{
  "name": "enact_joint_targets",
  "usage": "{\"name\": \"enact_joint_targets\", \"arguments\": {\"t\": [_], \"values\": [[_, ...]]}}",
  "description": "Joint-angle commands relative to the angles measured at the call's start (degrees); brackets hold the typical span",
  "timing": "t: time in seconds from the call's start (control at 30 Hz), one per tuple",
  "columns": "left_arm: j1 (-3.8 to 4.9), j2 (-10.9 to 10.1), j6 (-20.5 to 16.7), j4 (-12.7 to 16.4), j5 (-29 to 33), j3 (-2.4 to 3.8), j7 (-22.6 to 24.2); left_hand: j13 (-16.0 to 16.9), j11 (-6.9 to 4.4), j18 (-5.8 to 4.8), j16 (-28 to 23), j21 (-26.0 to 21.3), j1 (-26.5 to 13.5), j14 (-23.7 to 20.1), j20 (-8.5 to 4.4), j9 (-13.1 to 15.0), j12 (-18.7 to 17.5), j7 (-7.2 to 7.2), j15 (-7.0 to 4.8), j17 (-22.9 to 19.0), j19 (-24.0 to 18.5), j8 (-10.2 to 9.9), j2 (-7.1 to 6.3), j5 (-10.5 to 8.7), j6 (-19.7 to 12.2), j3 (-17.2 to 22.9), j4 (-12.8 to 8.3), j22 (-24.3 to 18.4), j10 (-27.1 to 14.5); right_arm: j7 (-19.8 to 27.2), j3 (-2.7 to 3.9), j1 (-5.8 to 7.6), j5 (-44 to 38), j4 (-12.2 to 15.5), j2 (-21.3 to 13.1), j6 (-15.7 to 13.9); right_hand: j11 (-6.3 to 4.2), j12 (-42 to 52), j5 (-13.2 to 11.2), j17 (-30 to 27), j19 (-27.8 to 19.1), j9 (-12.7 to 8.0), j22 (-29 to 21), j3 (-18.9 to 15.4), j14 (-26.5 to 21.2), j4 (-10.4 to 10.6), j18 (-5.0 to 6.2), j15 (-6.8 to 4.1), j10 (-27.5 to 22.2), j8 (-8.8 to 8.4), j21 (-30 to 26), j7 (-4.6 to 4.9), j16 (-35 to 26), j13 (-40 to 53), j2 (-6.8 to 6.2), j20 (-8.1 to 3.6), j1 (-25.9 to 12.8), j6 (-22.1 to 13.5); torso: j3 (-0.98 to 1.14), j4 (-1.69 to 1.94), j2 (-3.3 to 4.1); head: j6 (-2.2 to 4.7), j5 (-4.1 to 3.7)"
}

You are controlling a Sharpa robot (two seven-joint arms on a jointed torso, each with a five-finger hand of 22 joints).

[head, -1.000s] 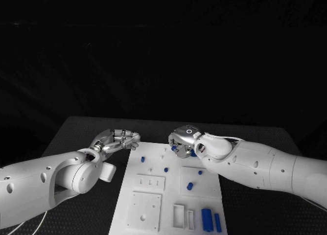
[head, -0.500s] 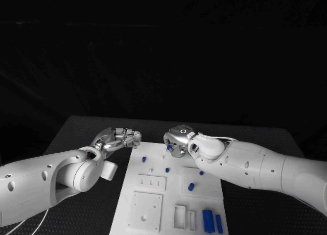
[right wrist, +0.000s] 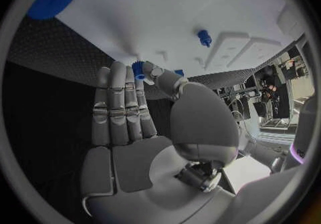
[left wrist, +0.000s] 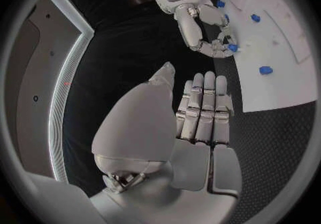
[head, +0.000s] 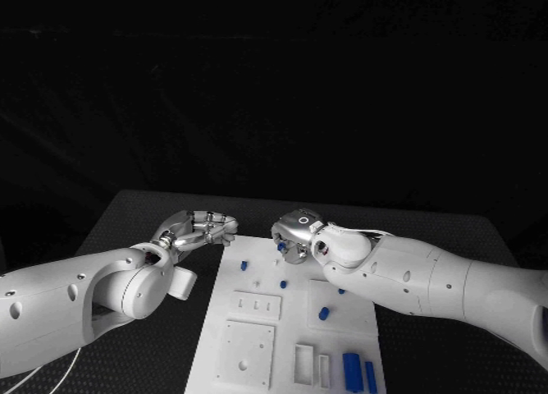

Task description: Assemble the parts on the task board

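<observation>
Right hand (head: 300, 236) shifted left along far edge of task board (head: 250, 345), fingers pinching small blue part (head: 281, 245) just above board's far end. Looks like carry toward a socket. Left hand (head: 201, 231) parked over desk (head: 144, 215), fingers curled, empty.

Black table (head: 144, 215) w/ white task board (head: 227, 328) lying flat at centre, small blue parts (head: 322, 313) on it.

No readable text, labels or numbers on any visible surface.
</observation>
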Motion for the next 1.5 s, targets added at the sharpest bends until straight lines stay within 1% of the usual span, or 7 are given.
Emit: {"name": "enact_joint_targets", "arguments": {"t": [0.03,0.5,0.77,1.0,1.13,1.23,1.5], "values": [[0.2,0.08,0.15,0.22,-0.44,0.07,0.41,-0.07,-0.1,1.13,-0.3,-0.23,-0.09,-0.47,-0.16,-0.05,-0.29,0.19,0.05,0.08,-0.4,-0.19,-0.25,-0.17,-0.15,-0.23,-0.13,1.04,-0.34,-0.21,0.0,0.01,-0.92,-0.38,0.23,0.52,-0.05,0.12,0.29,0.08,0.29,-0.09,1.42,0.42,-0.13,-0.02,0.86,-0.34,0.47,0.34,0.34,-0.03,0.25,0.29,-0.48,-0.1,-0.02,0.49,-0.1,0.2,0.3,0.0,-0.05],[0.27,0.1,0.14,0.2,-0.44,0.08,0.38,-0.07,-0.11,1.14,-0.39,-0.24,-0.11,-0.46,-0.13,-0.06,-0.28,0.19,0.07,0.12,-0.41,-0.2,-0.29,-0.18,-0.15,-0.21,-0.12,1.05,-0.35,-0.59,0.0,0.01,-1.5,-1.18,0.52,1.73,-0.06,0.08,0.29,0.13,0.27,-0.08,1.42,0.49,-0.16,-0.02,0.86,-0.35,0.51,0.32,0.44,-0.03,0.31,0.32,-0.49,-0.12,-0.01,0.49,-0.18,0.04,0.47,0.02,-0.05],[0.34,0.12,0.14,0.25,-0.44,0.1,0.34,-0.07,-0.11,1.15,-0.43,-0.24,-0.11,-0.45,-0.12,-0.06,-0.28,0.19,0.07,0.14,-0.42,-0.2,-0.3,-0.18,-0.15,-0.19,-0.12,1.06,-0.36,-0.25,-0.02,-0.02,-1.16,-2.07,1.24,2.67,-0.06,0.07,0.29,0.16,0.27,-0.08,1.42,0.5,-0.16,-0.02,0.86,-0.36,0.54,0.31,0.5,-0.03,0.35,0.34,-0.52,-0.13,-0.02,0.5,-0.19,0.26,0.56,-0.28,0.01],[0.36,0.13,0.1,0.2,-0.44,0.1,0.28,-0.07,-0.1,1.16,-0.47,-0.25,-0.13,-0.45,-0.11,-0.07,-0.28,0.2,0.08,0.16,-0.42,-0.21,-0.32,-0.19,-0.16,-0.18,-0.11,1.06,-0.37,0.41,-0.04,-0.04,0.84,-2.74,1.52,2.43,0.46,-0.81,0.29,0.0,-0.62,-0.3,1.36,0.87,-0.97,-0.11,0.77,-0.02,-0.58,-0.35,0.5,0.39,0.03,0.13,-0.77,0.05,-0.09,-0.52,-0.34,0.01,0.45,-0.36,0.15],[0.42,0.1,0.72,0.16,-0.44,0.11,0.01,-0.08,-0.1,1.16,-0.5,-0.25,-0.13,-0.45,-0.11,-0.08,-0.29,0.2,0.08,0.17,-0.42,-0.22,-0.35,-0.19,-0.17,-0.18,-0.12,1.07,-0.39,0.22,-0.04,-0.04,2.3,-3.01,1.56,1.21,1.76,-2.52,0.28,-0.53,-1.83,-0.88,1.38,0.35,-1.81,-0.41,0.6,0.78,-3.63,-1.88,0.44,1.6,-0.58,-0.66,-2.18,0.36,-0.41,-3.3,-0.37,-0.06,0.49,-0.35,0.18],[0.44,0.04,0.68,0.14,-0.45,0.11,-0.21,-0.08,-0.13,1.17,-0.55,-0.26,-0.11,-0.48,-0.11,-0.07,-0.29,0.19,0.07,0.17,-0.43,-0.22,-0.32,-0.19,-0.16,-0.15,-0.12,1.07,-0.39,-0.06,-0.04,-0.04,2.58,-2.89,1.34,0.21,3.4,-2.74,0.44,-1.03,-2.01,-1.78,1.37,-0.91,-1.61,-0.45,0.7,2.05,-9.94,-4.15,0.73,3.37,-0.76,-2.2,-3.87,0.47,-1.01,-7.56,-0.37,-0.07,0.5,-0.28,0.14],[0.45,-0.16,0.84,0.02,-0.45,0.1,-0.39,-0.11,-0.19,1.16,-0.83,-0.3,-0.16,-0.68,-0.07,-0.1,-0.34,0.17,0.1,0.2,-0.49,-0.26,-0.47,-0.34,-0.2,-0.16,-0.13,1.08,-0.56,0.33,-0.02,0.17,4.46,-0.68,-0.49,-2.85,5.17,-2.64,3.12,-2.09,-3.08,-2.37,1.27,-5.32,-2.02,-0.12,0.79,3.6,-17.66,-5.91,0.76,4.18,-1.05,-2.2,-6.72,1.02,-3.17,-11.73,-0.38,-0.09,0.49,-0.06,0.11]]}}
